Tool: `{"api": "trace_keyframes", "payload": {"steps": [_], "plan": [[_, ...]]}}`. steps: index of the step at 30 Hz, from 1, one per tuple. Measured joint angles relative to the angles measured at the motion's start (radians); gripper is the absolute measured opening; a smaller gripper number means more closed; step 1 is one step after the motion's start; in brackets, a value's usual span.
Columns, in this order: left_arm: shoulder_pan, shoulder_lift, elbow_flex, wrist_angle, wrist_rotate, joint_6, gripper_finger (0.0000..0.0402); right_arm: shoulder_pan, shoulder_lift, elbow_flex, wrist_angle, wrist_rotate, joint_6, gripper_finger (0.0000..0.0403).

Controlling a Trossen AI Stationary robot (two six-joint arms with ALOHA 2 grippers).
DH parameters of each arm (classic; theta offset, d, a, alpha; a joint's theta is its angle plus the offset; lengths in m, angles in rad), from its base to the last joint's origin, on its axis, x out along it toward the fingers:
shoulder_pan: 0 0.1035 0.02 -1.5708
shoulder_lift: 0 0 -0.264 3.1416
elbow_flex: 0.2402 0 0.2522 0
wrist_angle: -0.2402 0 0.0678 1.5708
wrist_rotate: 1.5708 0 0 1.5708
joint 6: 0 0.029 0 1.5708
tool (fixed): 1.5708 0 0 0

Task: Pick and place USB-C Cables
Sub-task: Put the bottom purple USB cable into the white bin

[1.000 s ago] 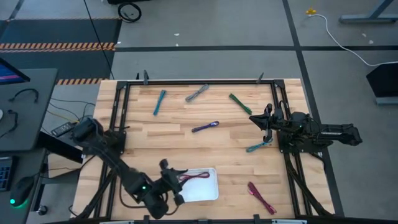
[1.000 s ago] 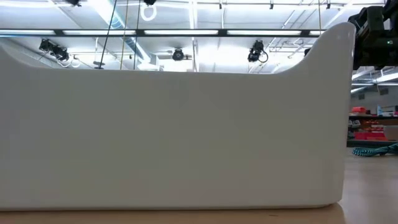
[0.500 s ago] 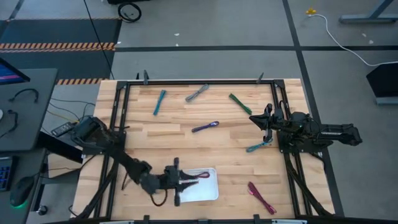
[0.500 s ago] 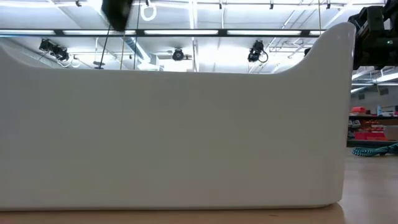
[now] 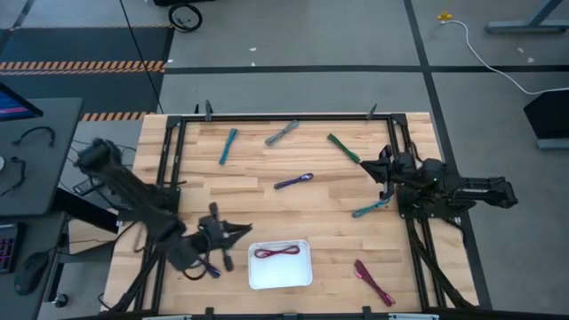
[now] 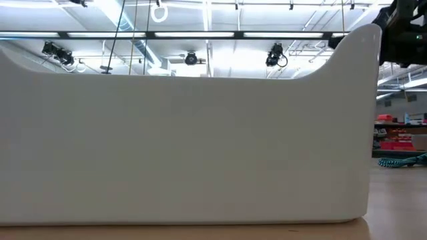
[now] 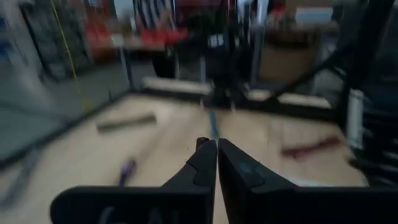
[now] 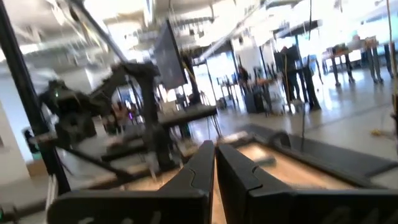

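Observation:
In the high view a white tray [image 5: 280, 276] sits near the table's near edge, and a magenta cable [image 5: 277, 252] lies inside it. My left gripper [image 5: 242, 230] hovers just left of the tray, shut and empty. Loose on the wood lie a teal cable [image 5: 228, 146], a grey one [image 5: 282, 132], a green one [image 5: 342, 148], a purple one [image 5: 293, 181], a second teal one [image 5: 370, 210] and a magenta one [image 5: 374, 281]. My right gripper [image 5: 363, 164] is shut, between the green and second teal cables. The left wrist view shows my left gripper [image 7: 216, 149] shut.
The black frame rails [image 5: 276, 116] run around the work area. The tray's white wall [image 6: 200, 147] fills most of the low view, with the teal cable [image 6: 402, 161] showing past its right end. A small purple thing [image 5: 211, 269] lies under my left arm.
My left gripper has drawn back from over the tray toward the table's left and slightly toward the far edge. The magenta cable stays lying in the tray. My right gripper has risen slightly.

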Motion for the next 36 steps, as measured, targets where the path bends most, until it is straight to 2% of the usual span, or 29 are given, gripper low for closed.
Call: {"api": "trace_keyframes", "payload": {"steps": [2, 4, 7, 9, 13, 17, 20, 22, 24, 28, 30, 36], "plan": [[-0.006, -0.054, 0.087, -0.356, 0.104, -0.265, 0.0027, 0.0, 0.0, 0.0, 0.044, 0.0, 0.024, 0.0025], [0.007, -0.06, 0.178, -0.676, 0.262, -0.468, 0.0028, 0.0, 0.0, 0.0, 0.078, 0.0, 0.07, 0.0025], [0.036, 0.0, 0.27, -0.982, 0.501, -0.598, 0.0029, 0.0, 0.0, 0.0, 0.103, 0.0, 0.108, 0.0025], [0.047, 0.056, 0.291, -1.039, 0.633, -0.54, 0.0029, 0.0, 0.0, 0.0, 0.129, 0.0, 0.108, 0.0025], [0.049, 0.187, 0.293, -1.026, 0.878, -0.374, 0.0043, 0.0, 0.0, 0.0, 0.161, -0.001, 0.109, 0.0025], [0.046, 0.313, 0.293, -1.026, 1.134, -0.29, 0.0089, 0.0, 0.0, 0.0, 0.162, -0.036, 0.156, 0.0025], [0.031, 0.369, 0.293, -1.026, 1.268, -0.273, 0.0136, 0.0, 0.0, 0.0, 0.161, -0.048, 0.167, 0.0025], [0.017, 0.391, 0.293, -1.028, 1.305, -0.271, 0.0169, 0.0, 0.0, 0.0, 0.16, -0.053, 0.161, 0.0025], [-0.003, 0.396, 0.293, -1.03, 1.284, -0.263, 0.0197, 0.0, 0.0, 0.0, 0.154, -0.051, 0.152, 0.0025], [-0.054, 0.397, 0.293, -1.05, 1.094, -0.216, 0.0233, 0.0, 0.0, 0.0, 0.147, -0.052, 0.126, 0.0025], [-0.066, 0.402, 0.293, -1.054, 1.04, -0.207, 0.0236, 0.001, 0.0, 0.0, 0.137, -0.058, 0.145, 0.0025], [-0.063, 0.465, 0.292, -1.037, 1.074, -0.191, 0.0212, 0.002, 0.0, 0.0, 0.134, -0.141, 0.188, 0.0025]]}}
